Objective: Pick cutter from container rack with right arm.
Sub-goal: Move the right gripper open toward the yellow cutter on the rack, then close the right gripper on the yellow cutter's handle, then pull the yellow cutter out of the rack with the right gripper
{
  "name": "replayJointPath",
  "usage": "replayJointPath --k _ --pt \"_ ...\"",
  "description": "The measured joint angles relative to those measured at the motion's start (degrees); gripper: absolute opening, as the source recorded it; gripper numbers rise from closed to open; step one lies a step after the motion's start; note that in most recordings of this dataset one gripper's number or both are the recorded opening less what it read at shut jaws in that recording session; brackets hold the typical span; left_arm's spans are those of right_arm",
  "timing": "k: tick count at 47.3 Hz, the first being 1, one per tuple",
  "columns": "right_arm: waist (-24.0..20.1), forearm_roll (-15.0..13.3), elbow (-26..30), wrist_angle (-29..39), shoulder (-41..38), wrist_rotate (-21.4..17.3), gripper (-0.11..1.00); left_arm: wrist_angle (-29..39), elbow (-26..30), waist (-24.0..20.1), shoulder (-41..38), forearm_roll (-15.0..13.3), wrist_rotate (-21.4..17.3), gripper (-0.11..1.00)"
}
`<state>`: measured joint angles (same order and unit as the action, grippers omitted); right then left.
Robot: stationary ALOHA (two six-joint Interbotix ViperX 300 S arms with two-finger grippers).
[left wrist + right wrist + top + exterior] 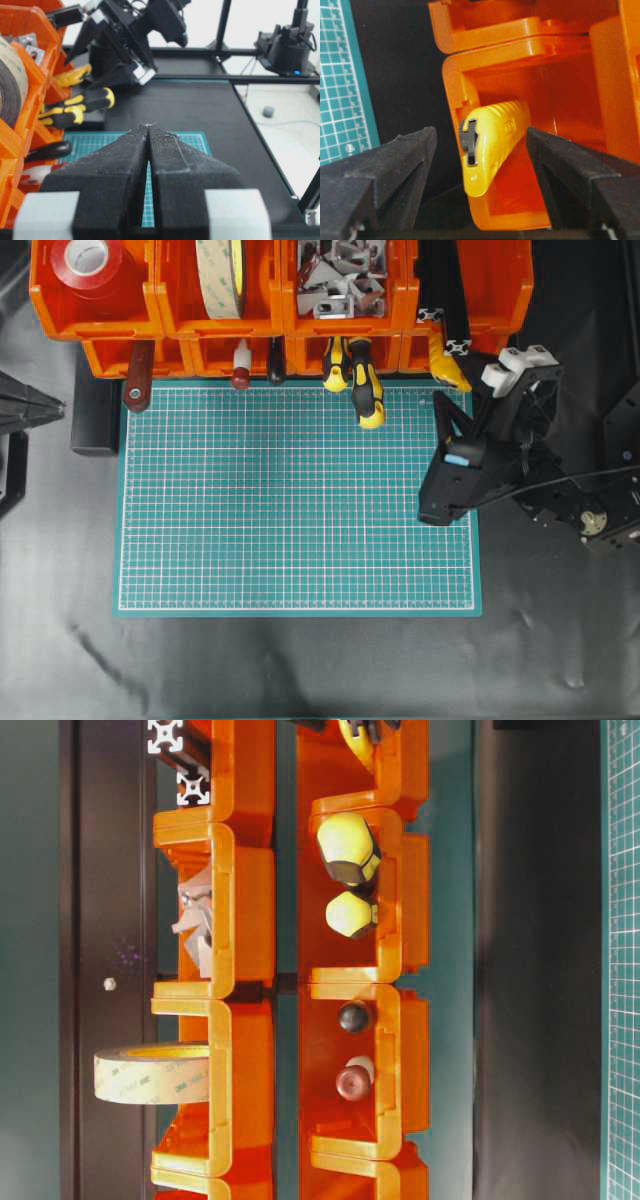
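Two grippers show. At the left edge the left gripper sits parked, pads pressed together, holding nothing. Right of the mat, the right gripper gapes wide and empty, the cutter lying between its jaws but untouched. The cutter pokes out of the container rack, lower-tier bin at far right, its long axis pointing toward that gripper, which is clearly the nearer arm.
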<state>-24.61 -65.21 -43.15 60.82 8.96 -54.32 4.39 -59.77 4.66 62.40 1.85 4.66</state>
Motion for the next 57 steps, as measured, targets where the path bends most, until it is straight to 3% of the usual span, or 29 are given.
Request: replayJointPath --k 10,19,35,42,57 --pt "0.7 0.0 -0.53 -0.18 -0.09 0.0 0.62 0.0 -0.44 0.0 0.18 0.0 0.0 0.0" --pt "0.7 -0.18 -0.62 -2.46 -0.09 -0.18 0.29 0.0 -0.53 -0.09 0.18 0.09 0.0 0.0" --pt "0.7 -0.09 -0.18 -3.78 -0.18 -0.18 0.29 0.0 -0.53 0.0 0.26 0.09 0.0 0.0" --pt "-0.7 0.35 0.7 -1.32 -0.26 0.0 0.29 0.0 -0.53 0.0 0.26 0.0 0.09 0.0" --pt "-8.0 1.49 5.89 6.86 -0.35 0.26 0.28 0.09 -0.7 0.0 0.18 0.09 0.62 0.0"
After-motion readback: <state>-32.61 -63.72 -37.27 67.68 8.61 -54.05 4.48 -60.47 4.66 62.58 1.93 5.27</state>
